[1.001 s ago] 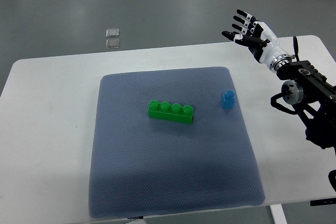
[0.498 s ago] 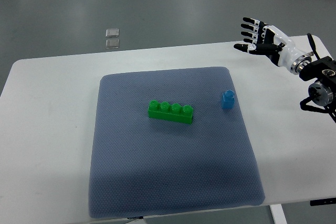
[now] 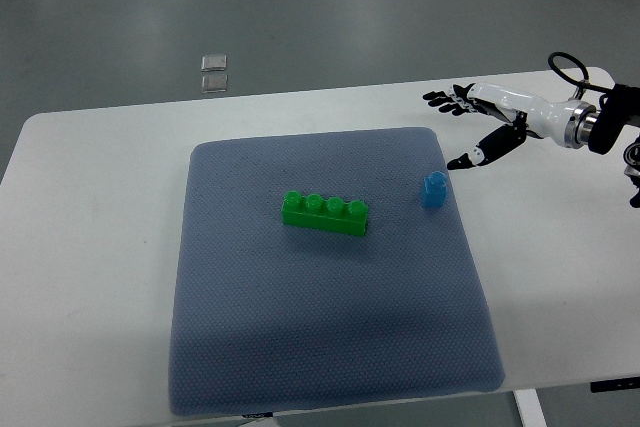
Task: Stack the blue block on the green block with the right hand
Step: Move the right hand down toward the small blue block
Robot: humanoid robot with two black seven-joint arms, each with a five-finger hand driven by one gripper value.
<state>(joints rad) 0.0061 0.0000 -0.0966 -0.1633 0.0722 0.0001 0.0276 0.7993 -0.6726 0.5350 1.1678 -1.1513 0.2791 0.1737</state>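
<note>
I see the green block (image 3: 326, 214) mid-mat and the blue block (image 3: 434, 190) at its three o'clock, well apart. My right hand (image 3: 478, 127) hovers at the blue one's one o'clock, fingers spread, seemingly empty — I'd descend squarely and pinch its sides.

Light's even and fairly bright, diffuse from overhead, no hard hotspots. White table (image 3: 90, 247) reads clean w/o blowing out; grey floor (image 3: 300, 7) past it shows a soft pale sheen, a bit brighter toward upper left. Shadows weak: thin dark edge under the green block (image 3: 326, 213) on its near side, faint one by the blue block (image 3: 434, 190). Blue-grey mat (image 3: 330, 327) looks darker in a broad band toward its near edge. Focus sharp across the frame, mat weave visible. Right hand (image 3: 478, 127) crisp, no motion blur. Table edges bow slightly, mild wide-angle distortion.
</note>
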